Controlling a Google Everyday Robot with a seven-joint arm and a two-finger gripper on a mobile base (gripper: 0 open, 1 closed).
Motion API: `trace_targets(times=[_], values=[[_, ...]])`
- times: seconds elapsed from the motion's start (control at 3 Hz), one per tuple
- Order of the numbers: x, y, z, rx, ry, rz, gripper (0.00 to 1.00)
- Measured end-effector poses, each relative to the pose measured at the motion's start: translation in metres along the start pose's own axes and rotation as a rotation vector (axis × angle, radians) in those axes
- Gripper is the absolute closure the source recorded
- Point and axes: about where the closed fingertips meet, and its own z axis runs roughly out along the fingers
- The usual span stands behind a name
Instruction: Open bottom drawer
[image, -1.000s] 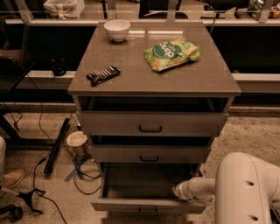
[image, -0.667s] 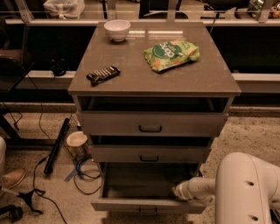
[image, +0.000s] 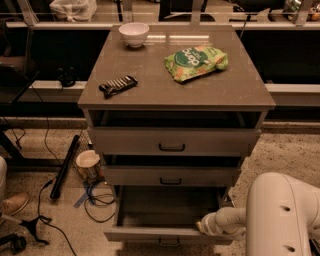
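Observation:
The bottom drawer (image: 150, 234) of the grey-brown cabinet (image: 175, 95) is pulled well out. Its dark inside shows, and its flat front lies at the lower edge of the view with the small dark handle (image: 169, 243) at centre. My gripper (image: 202, 227) is at the right end of the drawer's front rim, on the end of the white arm (image: 282, 215) that comes in from the lower right. The two drawers above, each with a like handle (image: 171, 147), stand slightly out.
On the cabinet top lie a white bowl (image: 134, 34), a green snack bag (image: 196, 61) and a dark candy bar (image: 118, 85). On the floor to the left are a paper cup (image: 89, 163), a black rod (image: 64, 167) and cables (image: 97, 197).

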Motion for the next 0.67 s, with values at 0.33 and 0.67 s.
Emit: trace_targets(times=[0.33, 0.67], values=[[0.0126, 0.0043, 0.0017, -0.017, 0.023, 0.0, 1.0], [0.0128, 0.0044, 0.0016, -0.018, 0.023, 0.0, 1.0]])
